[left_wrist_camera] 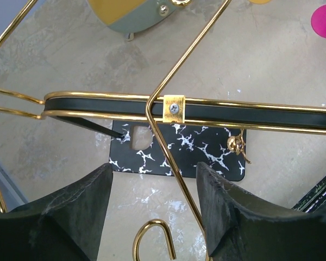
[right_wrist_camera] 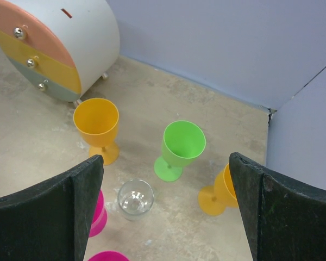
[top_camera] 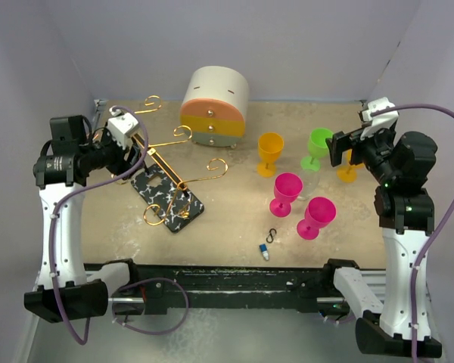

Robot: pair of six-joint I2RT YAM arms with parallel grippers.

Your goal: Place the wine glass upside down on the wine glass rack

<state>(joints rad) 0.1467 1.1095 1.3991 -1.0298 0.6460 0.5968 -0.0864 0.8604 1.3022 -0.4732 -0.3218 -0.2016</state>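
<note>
Only right wrist view and top external view show clear wine glass [right_wrist_camera: 135, 199] near green goblet [right_wrist_camera: 180, 147].

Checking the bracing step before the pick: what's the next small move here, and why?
Probably close the left gripper on the wine glass rack's gold arm: that wire runs between its open fingers, so a grip would steady the rack. The right gripper hovers open above the glasses, holding nothing.

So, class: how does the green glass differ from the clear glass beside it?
The green glass is opaque; the clear glass is see-through. The green glass shows stem and foot; the clear glass shows only its bowl. Both stand upright, mouths up.
</note>
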